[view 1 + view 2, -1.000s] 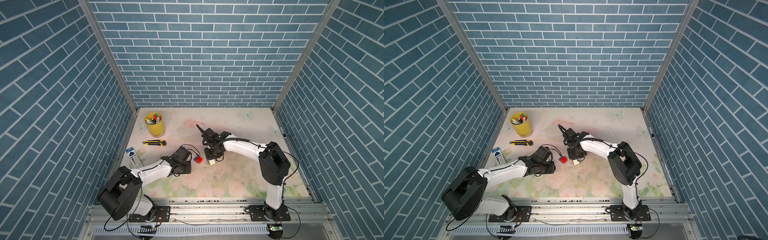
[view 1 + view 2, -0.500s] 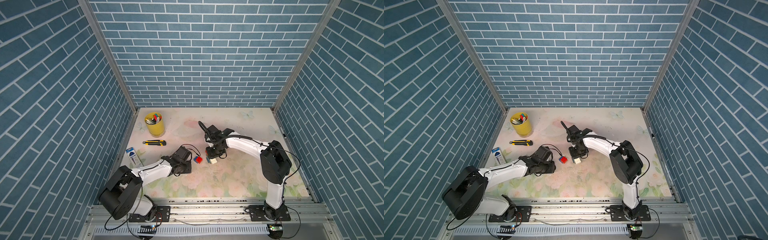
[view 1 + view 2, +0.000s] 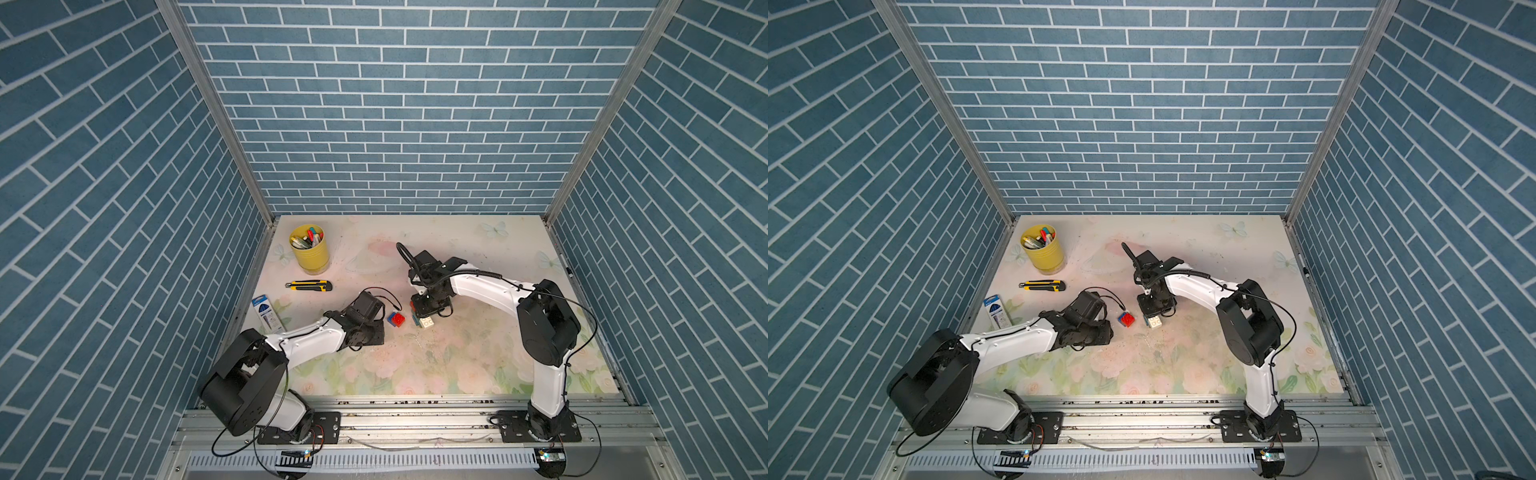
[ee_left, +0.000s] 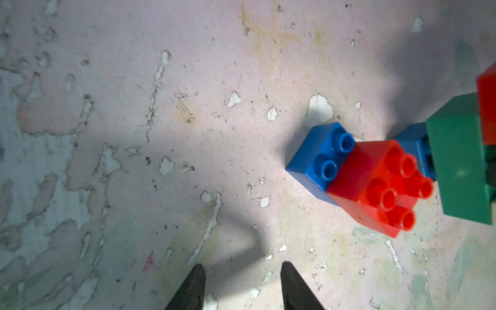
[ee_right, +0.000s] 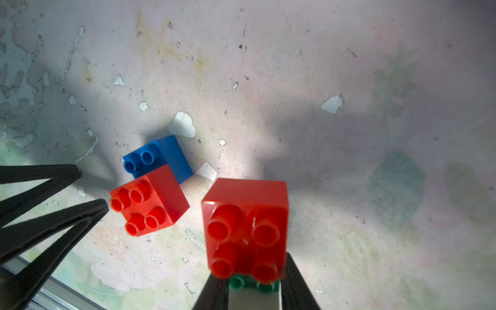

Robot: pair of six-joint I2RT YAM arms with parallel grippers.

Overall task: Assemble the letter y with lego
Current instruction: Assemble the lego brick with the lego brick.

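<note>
While my right gripper [image 5: 253,290] is clamped on the brick cluster [image 5: 245,214] of red over green and white, I see it just beside the red-on-blue pair [image 5: 150,193] near the middle of the table [image 3: 415,365]; whether it touches the table I cannot tell; my left gripper [image 4: 243,268] is near the pair, fingers apart, holding nothing.
</note>
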